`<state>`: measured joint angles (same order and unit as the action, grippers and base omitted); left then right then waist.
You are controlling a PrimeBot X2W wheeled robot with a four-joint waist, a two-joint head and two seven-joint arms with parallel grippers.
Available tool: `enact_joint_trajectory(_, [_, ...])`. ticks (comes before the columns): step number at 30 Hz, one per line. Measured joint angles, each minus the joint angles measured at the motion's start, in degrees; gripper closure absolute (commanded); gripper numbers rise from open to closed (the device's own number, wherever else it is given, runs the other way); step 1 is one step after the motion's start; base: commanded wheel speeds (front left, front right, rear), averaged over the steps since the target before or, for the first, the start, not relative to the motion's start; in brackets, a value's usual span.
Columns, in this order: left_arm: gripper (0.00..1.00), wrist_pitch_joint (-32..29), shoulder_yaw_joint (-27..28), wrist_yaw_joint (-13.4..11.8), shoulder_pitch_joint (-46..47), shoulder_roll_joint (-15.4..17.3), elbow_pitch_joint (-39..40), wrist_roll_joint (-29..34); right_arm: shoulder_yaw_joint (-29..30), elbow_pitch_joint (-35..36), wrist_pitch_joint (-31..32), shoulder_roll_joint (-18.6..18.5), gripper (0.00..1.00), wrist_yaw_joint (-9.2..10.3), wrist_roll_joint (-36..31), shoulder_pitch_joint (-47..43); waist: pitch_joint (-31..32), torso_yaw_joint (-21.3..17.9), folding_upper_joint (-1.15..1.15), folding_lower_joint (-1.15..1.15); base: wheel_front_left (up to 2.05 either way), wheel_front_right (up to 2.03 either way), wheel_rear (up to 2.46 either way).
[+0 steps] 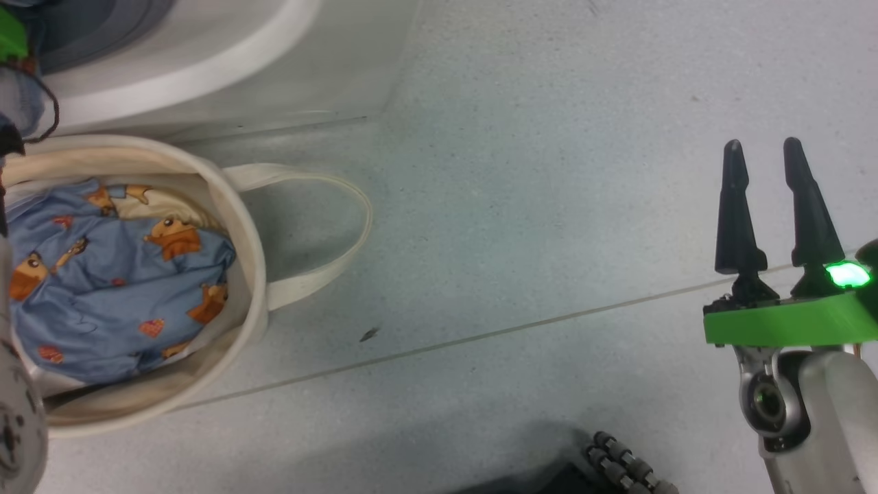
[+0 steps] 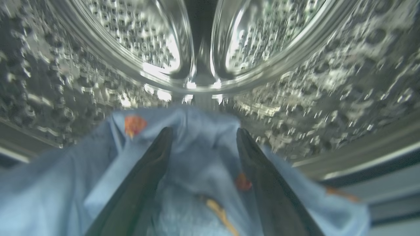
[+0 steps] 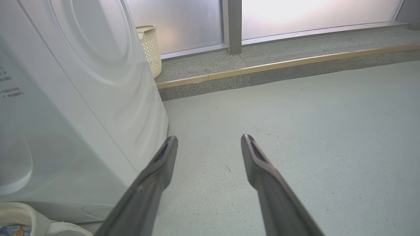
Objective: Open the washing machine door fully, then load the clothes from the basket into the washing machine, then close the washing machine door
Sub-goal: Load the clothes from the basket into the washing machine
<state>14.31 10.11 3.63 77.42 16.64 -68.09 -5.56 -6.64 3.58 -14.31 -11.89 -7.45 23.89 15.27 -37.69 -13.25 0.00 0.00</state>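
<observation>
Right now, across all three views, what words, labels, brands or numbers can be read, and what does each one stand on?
A few short lines of faint grey print on a white panel of the washing machine, right wrist view: too small and blurred to read.
The clothes in the basket: printed bears and hearts, no words.
Nothing else legible.

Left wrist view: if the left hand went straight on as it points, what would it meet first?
Probably the light blue garment bunched just ahead of the left hand; behind it, the steel drum's back wall. Blur leaves depth unclear.
</observation>
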Motion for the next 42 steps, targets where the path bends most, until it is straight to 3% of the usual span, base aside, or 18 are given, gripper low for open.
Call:
enact_joint_trajectory(11, [0.0, 0.42, 1.09, 3.01, -17.21, -4.87, 16.36, -2.27, -2.61, -3.28, 0.0, 0.93, 0.0, 0.0, 1.18, 3.08, 4.6, 3.4, 0.0, 0.0, 0.0, 0.0, 0.0])
enact_joint_trajectory(22, [0.0, 0.42, 1.46, 3.52, -33.16, -7.95, 26.55, -5.39, -5.73, -6.24, 0.0, 0.88, 0.0, 0.0, 1.51, 3.03, 12.58, 6.53, 0.0, -0.01, 0.0, 0.0, 0.0])
enact_joint_trajectory(27, [0.0, 0.42, -2.05, 3.53, -40.78, -8.35, 32.12, -8.36, -6.01, -6.5, 0.0, 0.24, 0.0, 0.0, 1.49, 2.19, 16.78, 7.87, 0.0, -0.02, 0.0, 0.0, 0.0])
enact_joint_trajectory(33, [0.0, 0.42, -4.43, 3.53, -48.58, -8.16, 35.15, -9.72, -8.14, -6.1, 0.0, -1.09, 0.0, 0.0, 1.04, 0.55, 20.99, 9.32, 0.0, -0.01, 0.0, 0.0, 0.0])
enact_joint_trajectory(42, [0.0, 0.41, -2.47, 3.53, -58.14, -8.86, 36.87, -11.91, -9.78, -4.87, 0.0, -1.49, 0.0, 0.0, 0.82, -2.98, 26.95, 9.48, 0.0, -0.01, 0.0, 0.0, 0.0])
